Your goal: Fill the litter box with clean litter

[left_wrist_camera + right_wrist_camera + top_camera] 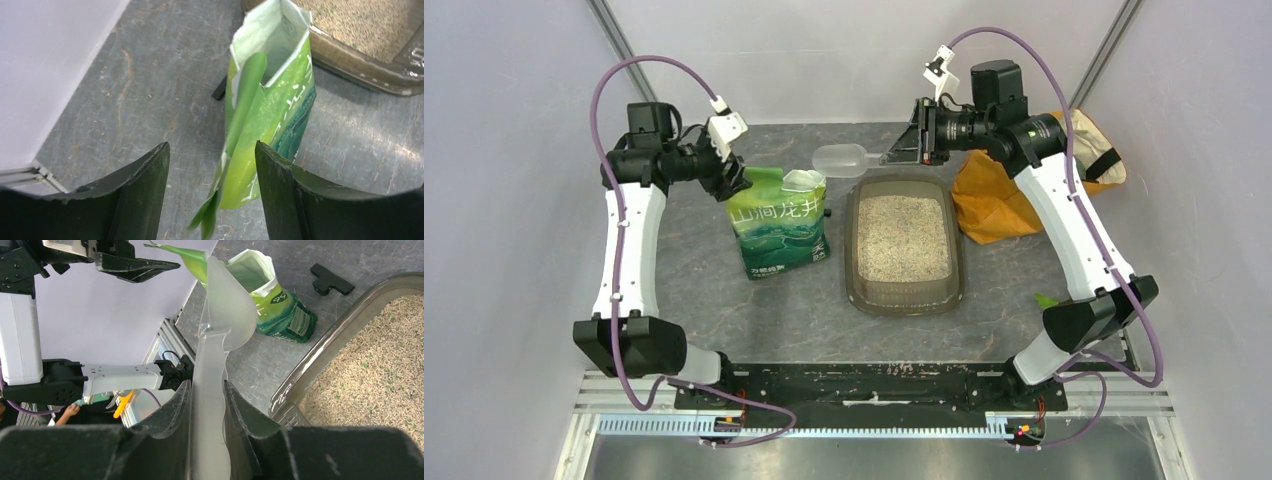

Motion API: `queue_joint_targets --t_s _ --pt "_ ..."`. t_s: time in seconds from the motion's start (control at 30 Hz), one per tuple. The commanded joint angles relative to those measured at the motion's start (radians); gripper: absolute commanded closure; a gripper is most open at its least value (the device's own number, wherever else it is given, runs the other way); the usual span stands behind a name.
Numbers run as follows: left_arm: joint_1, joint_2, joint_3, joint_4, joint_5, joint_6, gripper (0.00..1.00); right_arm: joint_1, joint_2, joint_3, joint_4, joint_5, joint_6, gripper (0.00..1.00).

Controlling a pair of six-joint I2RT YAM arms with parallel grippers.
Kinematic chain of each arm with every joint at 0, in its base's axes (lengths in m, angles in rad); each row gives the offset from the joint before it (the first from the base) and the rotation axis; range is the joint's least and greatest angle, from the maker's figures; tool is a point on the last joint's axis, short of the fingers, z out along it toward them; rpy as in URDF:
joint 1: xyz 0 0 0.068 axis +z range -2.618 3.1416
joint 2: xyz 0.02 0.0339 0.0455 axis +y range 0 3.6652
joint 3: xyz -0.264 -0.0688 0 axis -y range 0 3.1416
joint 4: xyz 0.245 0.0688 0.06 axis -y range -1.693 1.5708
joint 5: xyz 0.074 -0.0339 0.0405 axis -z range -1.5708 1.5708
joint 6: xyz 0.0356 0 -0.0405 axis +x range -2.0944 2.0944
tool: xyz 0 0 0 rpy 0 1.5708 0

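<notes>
The litter box [852, 252] lies mid-table, a dark translucent tray holding a bed of pale clean litter [902, 238]. In the right wrist view its rim [320, 355] and litter [380, 375] are at the right. A green pouch [779, 228] stands to its left, mouth open. My left gripper [212, 160] is open around the pouch's [270, 115] folded top corner, with gaps on both sides. My right gripper [207, 405] is shut on the handle of a translucent scoop [225, 305], whose bowl [839, 158] hangs between pouch and tray, behind both. No granules show in it.
An orange cloth bag [994, 200] slumps to the right of the tray, under the right arm. A small black clip [331, 280] lies on the table between pouch and tray. White walls close in the left, back and right sides.
</notes>
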Motion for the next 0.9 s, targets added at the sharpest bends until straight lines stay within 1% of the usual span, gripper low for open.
queue_joint_targets --t_s 0.0,0.1,0.17,0.27,0.4,0.43,0.5,0.57,0.67,0.87 --pt "-0.015 0.007 -0.043 -0.055 0.027 0.135 0.33 0.001 0.012 0.066 -0.010 -0.017 -0.021 1.00" --pt "-0.010 -0.003 -0.113 -0.051 0.043 0.155 0.35 0.002 0.016 0.073 -0.011 -0.022 -0.024 1.00" --pt "-0.002 -0.015 -0.156 -0.055 0.081 0.173 0.37 0.004 0.028 0.082 -0.025 -0.029 -0.028 1.00" --pt "0.003 -0.039 -0.204 -0.050 0.125 0.186 0.44 0.014 0.045 0.091 -0.048 -0.022 -0.039 1.00" --pt "0.004 -0.092 -0.252 -0.015 0.144 0.201 0.66 0.042 0.077 0.123 -0.106 -0.001 -0.080 1.00" --pt "0.003 -0.111 -0.262 -0.006 0.153 0.216 0.70 0.049 0.087 0.138 -0.123 -0.003 -0.088 1.00" --pt "0.001 -0.146 -0.283 0.013 0.170 0.231 0.83 0.062 0.104 0.169 -0.165 -0.002 -0.112 1.00" --pt "0.000 -0.171 -0.292 0.017 0.183 0.250 0.93 0.077 0.116 0.193 -0.208 -0.003 -0.135 1.00" --pt "0.000 -0.200 -0.305 0.016 0.184 0.279 0.98 0.097 0.132 0.217 -0.265 0.021 -0.174 1.00" --pt "-0.010 -0.231 -0.327 0.016 0.192 0.315 0.98 0.108 0.177 0.266 -0.343 0.086 -0.227 1.00"
